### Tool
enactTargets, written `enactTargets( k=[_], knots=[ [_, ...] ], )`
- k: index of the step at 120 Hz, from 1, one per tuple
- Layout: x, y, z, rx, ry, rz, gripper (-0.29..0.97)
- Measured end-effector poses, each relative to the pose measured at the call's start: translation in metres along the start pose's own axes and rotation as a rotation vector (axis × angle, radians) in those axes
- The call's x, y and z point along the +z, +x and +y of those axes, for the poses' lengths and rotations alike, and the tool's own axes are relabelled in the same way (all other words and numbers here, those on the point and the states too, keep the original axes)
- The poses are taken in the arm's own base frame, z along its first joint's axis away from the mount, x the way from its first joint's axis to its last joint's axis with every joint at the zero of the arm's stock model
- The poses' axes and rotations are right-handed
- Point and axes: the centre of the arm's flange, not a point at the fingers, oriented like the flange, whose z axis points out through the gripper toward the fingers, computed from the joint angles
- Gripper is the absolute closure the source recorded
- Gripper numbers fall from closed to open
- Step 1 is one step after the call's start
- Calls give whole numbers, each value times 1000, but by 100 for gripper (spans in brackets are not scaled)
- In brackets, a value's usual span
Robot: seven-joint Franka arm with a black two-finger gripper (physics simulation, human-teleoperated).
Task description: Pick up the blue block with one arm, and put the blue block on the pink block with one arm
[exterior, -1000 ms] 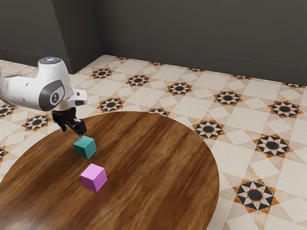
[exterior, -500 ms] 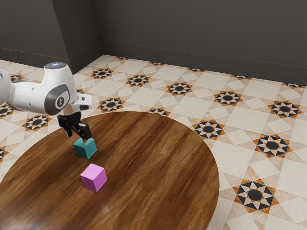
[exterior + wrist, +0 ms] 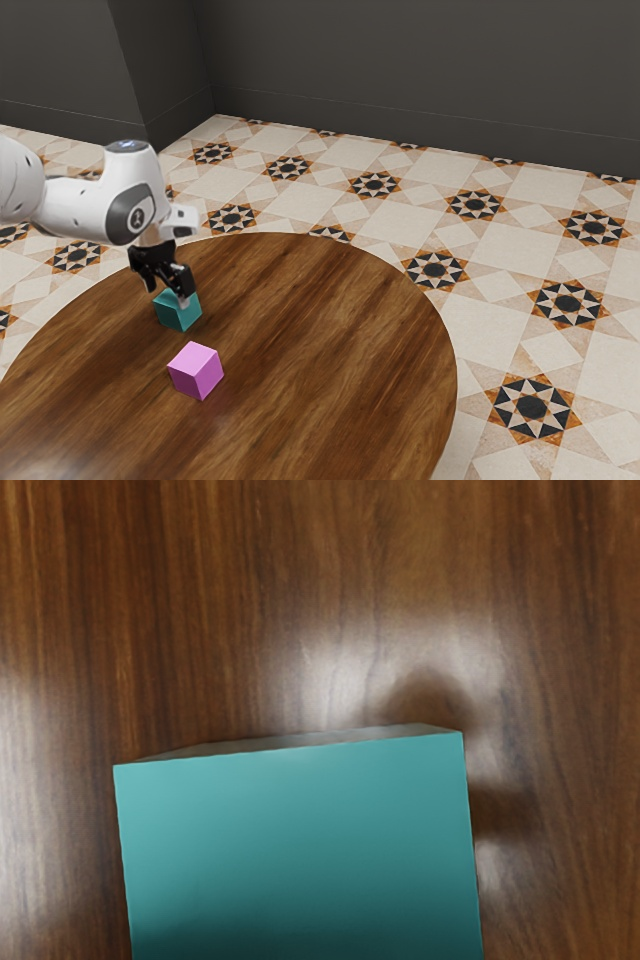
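Note:
The blue block [image 3: 180,314] is teal-coloured and rests on the round wooden table [image 3: 330,340], toward the exterior view's left. My gripper [image 3: 171,289] is right over it, open, with its black fingers [image 3: 184,285] down at the block's top edges on either side. In the wrist view the blue block [image 3: 300,850] lies close under my hand on the wood. The pink block [image 3: 195,370] sits on the table a short way nearer the camera than the blue one, apart from it.
The table's curved edge [image 3: 440,330] runs along the exterior view's right, with patterned floor tiles [image 3: 520,230] beyond. A dark wall [image 3: 400,50] stands at the back. Bare wood [image 3: 300,600] surrounds the blue block in the wrist view.
My hand has come down and slightly toward the exterior view's right, from above the blue block to its top. Neither block has moved.

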Motion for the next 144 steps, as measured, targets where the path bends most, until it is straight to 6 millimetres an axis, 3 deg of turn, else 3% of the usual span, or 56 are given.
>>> enactTargets(
  k=[104,144],
  knots=[
    [31,8,-3,-1,-21,-33,1],
    [28,13,-4,-19,-34,-18,26]
  ],
)
